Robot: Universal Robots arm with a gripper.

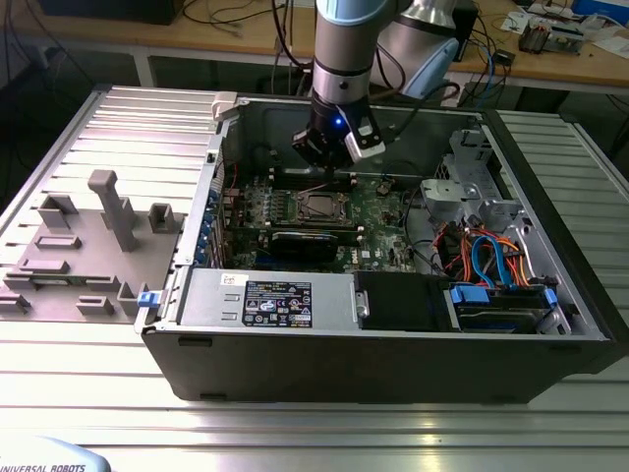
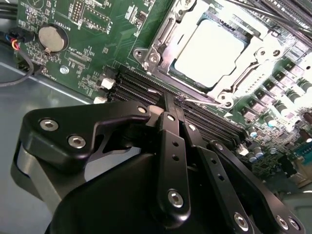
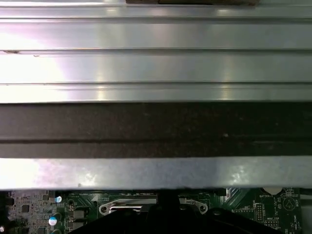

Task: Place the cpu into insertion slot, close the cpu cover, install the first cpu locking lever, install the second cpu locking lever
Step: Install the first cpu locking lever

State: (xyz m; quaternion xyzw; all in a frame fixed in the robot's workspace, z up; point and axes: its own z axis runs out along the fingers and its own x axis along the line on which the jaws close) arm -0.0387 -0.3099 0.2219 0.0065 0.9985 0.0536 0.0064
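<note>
Gripper point(image 2: 171, 105): fingers point(image 2: 170, 146) drawn together, tips meeting, nothing clamped between them. In the second wrist view the tips sit at the memory slots point(image 2: 146, 87), just beside the near edge of the insertion slot point(image 2: 161, 46); contact w/ the thin wire locking lever point(image 2: 207, 102) at that edge can't be confirmed. In the exterior view the gripper point(image 1: 329, 162) hangs over the motherboard point(image 1: 383, 211), just behind the socket, inside the open computer case point(image 1: 393, 344).

CPU point(image 2: 209, 48): seated flat in the insertion slot, silver-grey top facing up. Square part, so no long axis; its edges run parallel w/ the socket frame. In the exterior view the slot point(image 1: 317, 205) is near the board's centre, nearer the board's left edge than its right.

CPU cover point(image 2: 251, 58): lies down flat around the chip, window framing the metal top.

Board also carries a coin battery point(image 2: 52, 38) near one corner, well apart from the socket. A black card point(image 1: 313, 241) lies across the board on the near side of the socket.

First wrist view: case wall point(image 3: 156, 122) and ribbed aluminium table point(image 3: 156, 63) beyond, w/ a strip of the cover point(image 3: 129, 207) at the board edge.
</note>
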